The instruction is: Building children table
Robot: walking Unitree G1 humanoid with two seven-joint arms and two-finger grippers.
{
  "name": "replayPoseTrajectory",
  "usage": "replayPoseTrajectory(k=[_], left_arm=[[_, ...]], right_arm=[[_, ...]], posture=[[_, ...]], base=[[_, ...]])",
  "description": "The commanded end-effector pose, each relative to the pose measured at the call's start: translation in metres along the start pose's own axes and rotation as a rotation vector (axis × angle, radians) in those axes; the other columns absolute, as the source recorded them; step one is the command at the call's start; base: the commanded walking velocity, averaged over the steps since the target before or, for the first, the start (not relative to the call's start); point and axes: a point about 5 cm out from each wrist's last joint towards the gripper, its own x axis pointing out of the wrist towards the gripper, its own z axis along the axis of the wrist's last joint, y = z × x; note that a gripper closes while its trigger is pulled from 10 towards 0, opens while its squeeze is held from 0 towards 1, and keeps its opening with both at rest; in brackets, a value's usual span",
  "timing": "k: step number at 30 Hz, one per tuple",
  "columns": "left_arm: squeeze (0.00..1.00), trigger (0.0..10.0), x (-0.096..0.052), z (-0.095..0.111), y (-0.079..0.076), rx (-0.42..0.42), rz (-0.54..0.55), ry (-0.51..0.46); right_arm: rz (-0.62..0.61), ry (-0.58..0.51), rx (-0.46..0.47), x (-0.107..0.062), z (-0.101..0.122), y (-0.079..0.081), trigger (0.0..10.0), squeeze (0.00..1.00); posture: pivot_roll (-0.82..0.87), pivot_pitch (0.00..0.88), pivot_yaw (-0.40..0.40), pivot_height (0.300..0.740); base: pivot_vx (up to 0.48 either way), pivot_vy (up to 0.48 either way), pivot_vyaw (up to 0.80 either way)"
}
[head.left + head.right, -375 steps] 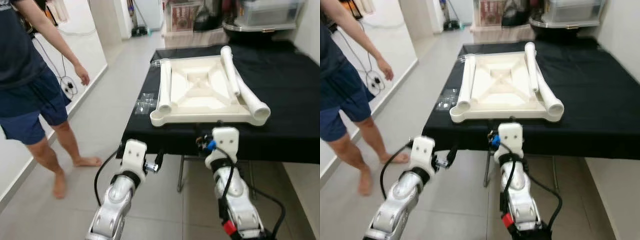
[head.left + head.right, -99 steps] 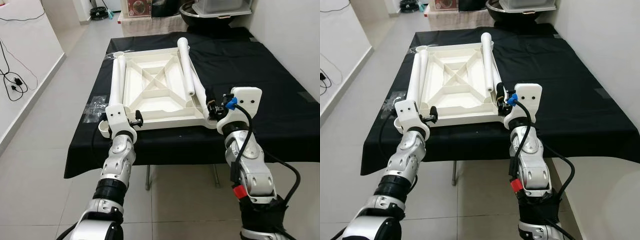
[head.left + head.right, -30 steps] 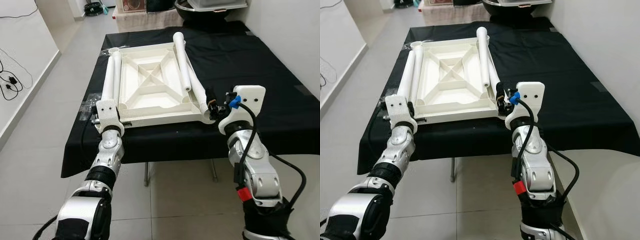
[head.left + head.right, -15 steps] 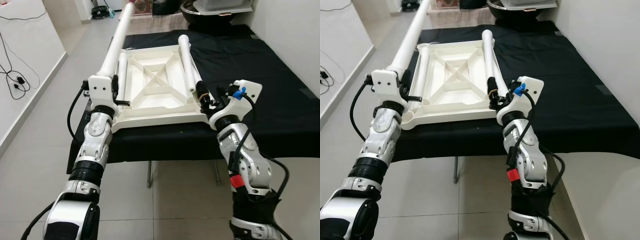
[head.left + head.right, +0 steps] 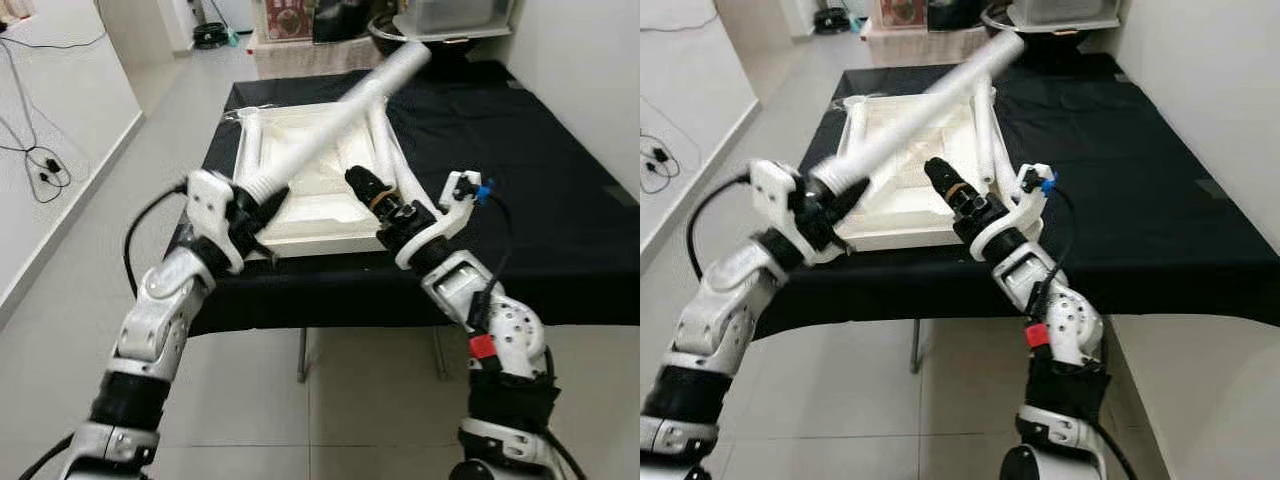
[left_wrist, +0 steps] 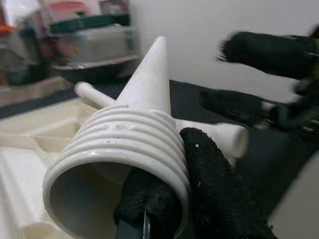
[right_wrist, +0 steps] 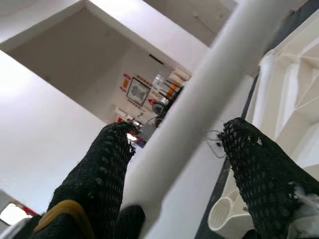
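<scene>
Black cloth (image 5: 520, 190) covers the big table, and on it, near the front edge, lies the upside-down white tabletop (image 5: 310, 200) with more white legs (image 5: 388, 170) resting along both its sides. One long table leg (image 5: 330, 125) slants up over the tabletop. Left gripper (image 6: 174, 199) pinches its ribbed, threaded end at the front left corner. Right gripper (image 5: 360, 182) hovers over the tabletop's front right part, fingers (image 7: 94, 179) open toward the leg.
</scene>
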Motion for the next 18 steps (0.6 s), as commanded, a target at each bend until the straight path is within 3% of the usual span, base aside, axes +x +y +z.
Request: replayPoseTrajectory(k=[1, 2, 6, 13, 18], left_arm=[[0.0, 10.0, -0.003, 0.007, -0.01, -0.026, -0.088, 0.001], [0.0, 10.0, -0.003, 0.007, -0.01, -0.026, -0.088, 0.001], [0.0, 10.0, -0.013, 0.003, -0.033, -0.086, -0.263, 0.064], [0.0, 10.0, -0.016, -0.001, -0.052, -0.124, -0.344, 0.094], [0.0, 10.0, -0.025, -0.002, -0.066, -0.157, -0.41, 0.134]], right_arm=[[0.017, 0.01, 0.079, 0.001, -0.001, -0.005, 10.0, 0.0], [0.017, 0.01, 0.079, 0.001, -0.001, -0.005, 10.0, 0.0], [0.01, 0.039, 0.202, 0.003, -0.003, -0.014, 10.0, 0.0], [0.01, 0.099, 0.273, 0.008, -0.011, -0.018, 10.0, 0.0], [0.097, 0.126, 0.335, 0.01, -0.008, -0.01, 10.0, 0.0]], posture=[[0.03, 0.024, 0.007, 0.74], [0.03, 0.024, 0.007, 0.74], [0.04, 0.024, 0.005, 0.74], [0.04, 0.028, 0.002, 0.74], [0.04, 0.034, -0.001, 0.74]], base=[[0.0, 0.0, 0.0], [0.0, 0.0, 0.0], [0.0, 0.0, 0.0], [0.0, 0.0, 0.0], [0.0, 0.0, 0.0]])
